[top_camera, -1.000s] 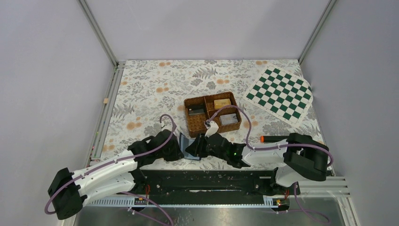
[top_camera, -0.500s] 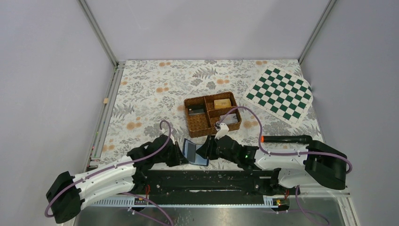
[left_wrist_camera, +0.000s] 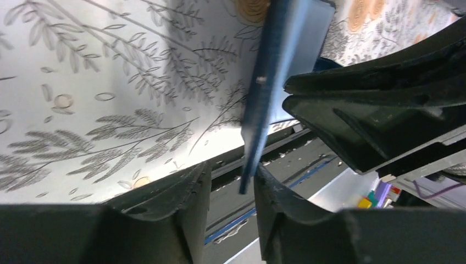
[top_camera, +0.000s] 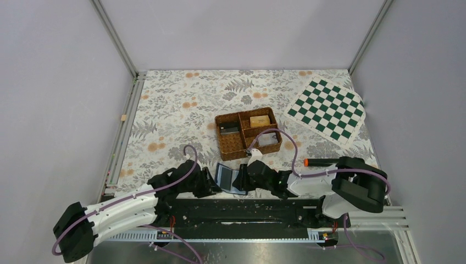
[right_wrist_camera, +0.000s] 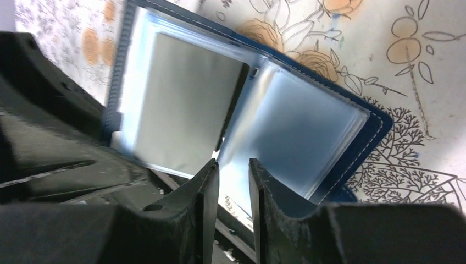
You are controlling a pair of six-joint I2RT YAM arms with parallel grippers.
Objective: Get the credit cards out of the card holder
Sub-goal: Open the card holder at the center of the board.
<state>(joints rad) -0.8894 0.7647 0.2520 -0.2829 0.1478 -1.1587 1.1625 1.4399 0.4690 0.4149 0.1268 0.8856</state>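
A wicker tray with 3 compartments sits mid-table on the floral cloth; a green-checked board lies far right.

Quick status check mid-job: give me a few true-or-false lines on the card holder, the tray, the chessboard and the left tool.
The card holder is open. True.
The card holder sits inside the wicker tray. False: it is on the floral cloth, outside the tray.
A chessboard lies toward the table's far right corner. True.
The left tool is well clear of the card holder. False: the holder's blue cover edge sits between its fingers.
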